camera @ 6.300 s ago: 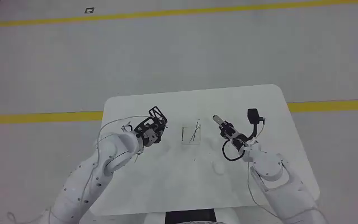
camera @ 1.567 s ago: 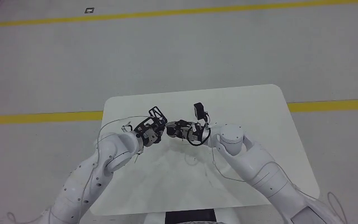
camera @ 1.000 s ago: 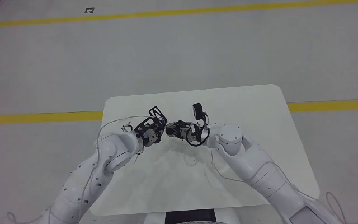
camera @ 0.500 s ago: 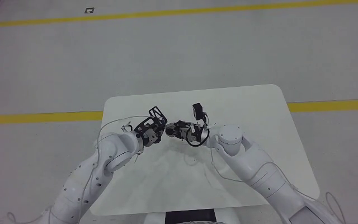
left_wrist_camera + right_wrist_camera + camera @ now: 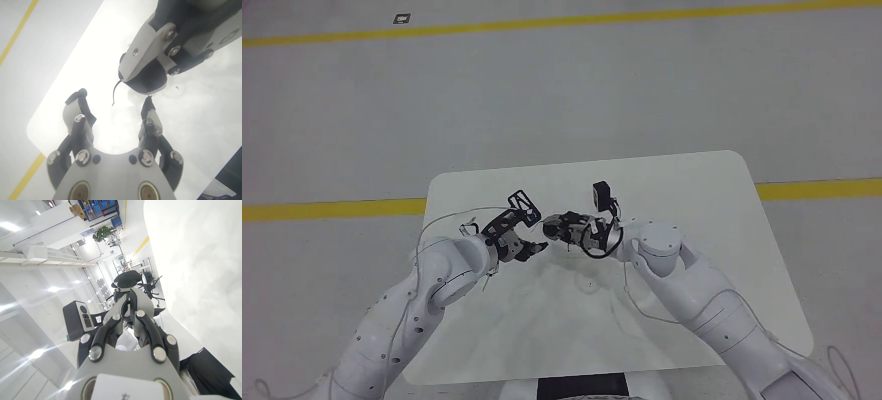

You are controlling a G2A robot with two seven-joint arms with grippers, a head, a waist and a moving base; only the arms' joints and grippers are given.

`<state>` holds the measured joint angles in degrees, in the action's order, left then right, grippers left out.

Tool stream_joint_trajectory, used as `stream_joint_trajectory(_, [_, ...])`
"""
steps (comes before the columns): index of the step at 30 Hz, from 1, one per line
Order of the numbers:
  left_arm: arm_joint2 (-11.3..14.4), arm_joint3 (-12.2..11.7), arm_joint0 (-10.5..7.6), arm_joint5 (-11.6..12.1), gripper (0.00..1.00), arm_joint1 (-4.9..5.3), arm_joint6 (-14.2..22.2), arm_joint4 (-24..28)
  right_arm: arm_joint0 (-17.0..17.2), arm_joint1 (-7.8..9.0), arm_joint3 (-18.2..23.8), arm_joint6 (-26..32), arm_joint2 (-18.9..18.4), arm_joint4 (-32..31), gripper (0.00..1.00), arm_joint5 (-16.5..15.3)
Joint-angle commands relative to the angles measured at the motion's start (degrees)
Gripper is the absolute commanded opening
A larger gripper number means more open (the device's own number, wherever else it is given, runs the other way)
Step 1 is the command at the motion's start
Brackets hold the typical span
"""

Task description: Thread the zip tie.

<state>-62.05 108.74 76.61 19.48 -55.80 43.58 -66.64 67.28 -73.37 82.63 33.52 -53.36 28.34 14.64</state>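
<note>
Two grippers sit tip to tip over the middle of your white table [image 5: 712, 180], a bit left of center. Going left to right:

A yellow floor line [image 5: 332, 209] runs up to the table's left edge.

Your left gripper [image 5: 115, 97] comes in from the left, released. Its dark-tipped fingers [image 5: 81, 102] are spread wide and grasp nothing.

The zip tie [image 5: 114, 91] is a thin dark strand that curves out of the other gripper's tip. In the left wrist view its free end hangs about level with the left fingertips, in the gap between them. It touches neither finger. You can't tell how high it is off the table.

Your right gripper [image 5: 122, 76] is just right of that, clenched on the zip tie, with its grey fingers pressed flat together. The right wrist view shows the same pinch. Its tip is just beside the left gripper's nearer fingertip, close but apart.

A small dark speck [image 5: 589, 284] lies on the table, nearer the robot than both grippers.

A black camera box [image 5: 600, 192] sticks up from the right wrist, and a dark cable loop [image 5: 594, 248] hangs beside it.
</note>
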Motion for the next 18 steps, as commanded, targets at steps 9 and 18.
stream_joint_trajectory(9, [0.0, 0.0, 0.00, 0.0, 1.00, 0.00, 0.0, 0.0, 0.9, 0.86, -0.3, 4.1, -2.3, -2.0, 0.00, -2.8])
stream_joint_trajectory(18, [-2.5, -2.6, 0.53, 0.0, 1.00, 0.28, -2.8, 8.5, 2.6, 1.12, 0.7, 1.2, -3.4, -3.9, 0.00, -6.0])
